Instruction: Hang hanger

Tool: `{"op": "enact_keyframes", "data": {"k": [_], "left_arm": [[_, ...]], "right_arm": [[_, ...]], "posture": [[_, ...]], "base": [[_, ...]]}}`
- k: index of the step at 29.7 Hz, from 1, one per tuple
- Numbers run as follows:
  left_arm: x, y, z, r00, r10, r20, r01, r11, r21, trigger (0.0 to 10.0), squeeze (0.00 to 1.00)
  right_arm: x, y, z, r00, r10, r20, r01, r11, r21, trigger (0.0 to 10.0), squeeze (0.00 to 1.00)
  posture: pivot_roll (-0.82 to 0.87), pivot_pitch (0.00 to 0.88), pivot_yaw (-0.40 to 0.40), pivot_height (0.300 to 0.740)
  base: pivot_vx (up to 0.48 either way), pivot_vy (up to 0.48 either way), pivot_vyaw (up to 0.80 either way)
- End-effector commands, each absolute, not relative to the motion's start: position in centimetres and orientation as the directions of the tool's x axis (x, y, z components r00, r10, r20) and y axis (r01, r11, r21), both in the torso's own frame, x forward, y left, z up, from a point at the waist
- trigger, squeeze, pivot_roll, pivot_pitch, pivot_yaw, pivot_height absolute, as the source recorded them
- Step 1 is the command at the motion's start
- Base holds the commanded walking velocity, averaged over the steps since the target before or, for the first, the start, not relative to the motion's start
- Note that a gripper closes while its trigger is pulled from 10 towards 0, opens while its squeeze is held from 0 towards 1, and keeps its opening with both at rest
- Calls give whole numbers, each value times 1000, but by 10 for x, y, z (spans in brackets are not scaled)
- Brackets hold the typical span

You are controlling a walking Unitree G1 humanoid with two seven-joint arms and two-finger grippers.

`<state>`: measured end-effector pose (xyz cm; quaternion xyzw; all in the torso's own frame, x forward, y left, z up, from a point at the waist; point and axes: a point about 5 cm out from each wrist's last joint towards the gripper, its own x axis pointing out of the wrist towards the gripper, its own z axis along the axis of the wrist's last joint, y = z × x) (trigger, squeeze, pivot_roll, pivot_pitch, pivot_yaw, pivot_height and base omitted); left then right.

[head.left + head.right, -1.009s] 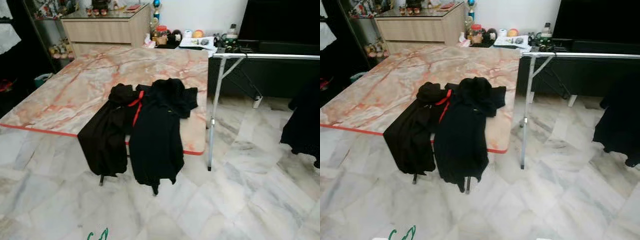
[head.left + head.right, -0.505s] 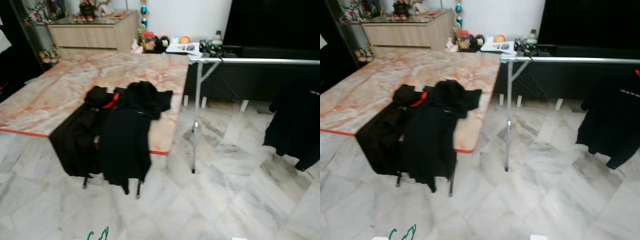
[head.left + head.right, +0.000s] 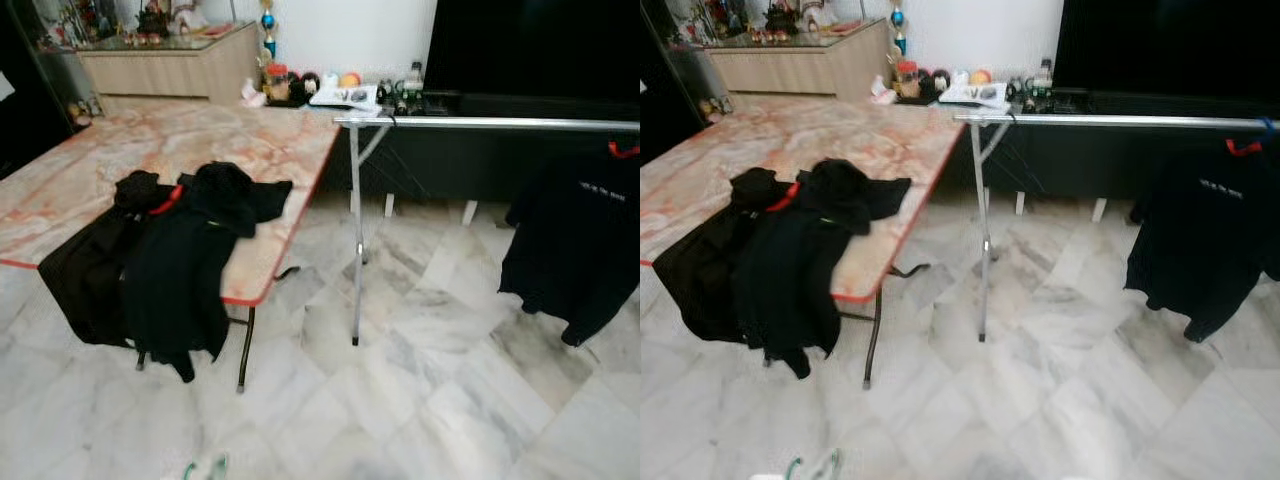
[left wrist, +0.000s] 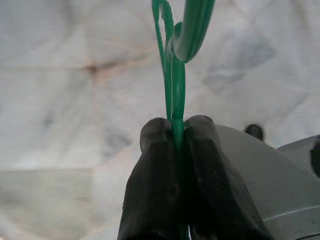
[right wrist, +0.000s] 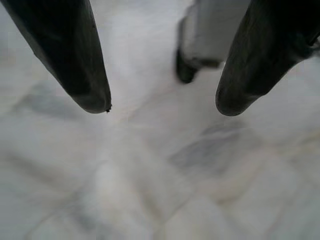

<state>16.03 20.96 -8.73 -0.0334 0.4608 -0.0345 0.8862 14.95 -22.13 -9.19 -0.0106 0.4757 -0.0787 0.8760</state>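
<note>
Left end effector (image 4: 176, 131) clamps the green hanger (image 4: 176, 60) over the marble floor (image 3: 430, 380) — right end effector (image 5: 162, 105) hangs with fingers apart.

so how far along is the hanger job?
Done: the left tool is shut on the green hanger, and a black shirt already hangs on the metal rail. In hand: carrying, with the rail ahead across the marble floor. Left: reach the rail and hook the hanger on. The right tool is open over the floor.
</note>
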Motion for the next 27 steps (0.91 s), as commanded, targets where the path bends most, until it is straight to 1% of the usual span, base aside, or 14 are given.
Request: {"op": "enact_keyframes", "data": {"k": [1, 7, 11, 16, 22, 27], "left_arm": [[154, 217, -89, 552, -76, -830, 34, 997, -69, 10000, 0], [154, 216, -89, 551, -81, -830, 35, 997, -75, 10000, 0], [155, 215, -89, 552, -82, -830, 36, 997, -75, 10000, 0], [154, 215, -89, 549, -83, -831, 39, 996, -74, 10000, 0], [153, 216, -90, 541, -73, -838, 43, 997, -59, 10000, 0], [153, 216, -90, 546, -69, -835, 28, 998, -65, 10000, 0]], "right_arm": [[149, -212, -94, 534, -127, -836, 141, 988, -61, 10000, 0], [152, -206, -94, 547, -122, -828, 129, 990, -60, 10000, 0], [155, -203, -93, 554, -119, -824, 125, 990, -58, 10000, 0], [156, -213, -91, 557, -129, -821, 131, 989, -67, 10000, 0], [155, -221, -90, 554, -138, -821, 138, 988, -74, 10000, 0], [153, -211, -92, 552, -129, -824, 131, 989, -67, 10000, 0]], "posture": [[52, 26, 58, 740], [54, 38, 55, 740], [54, 39, 56, 740], [56, 38, 57, 740], [60, 39, 58, 740], [60, 40, 58, 740]], "base": [[0, -480, -675], [0, -480, -717], [0, -480, 0], [0, -480, 0], [0, 0, 0], [0, 0, 0]]}}
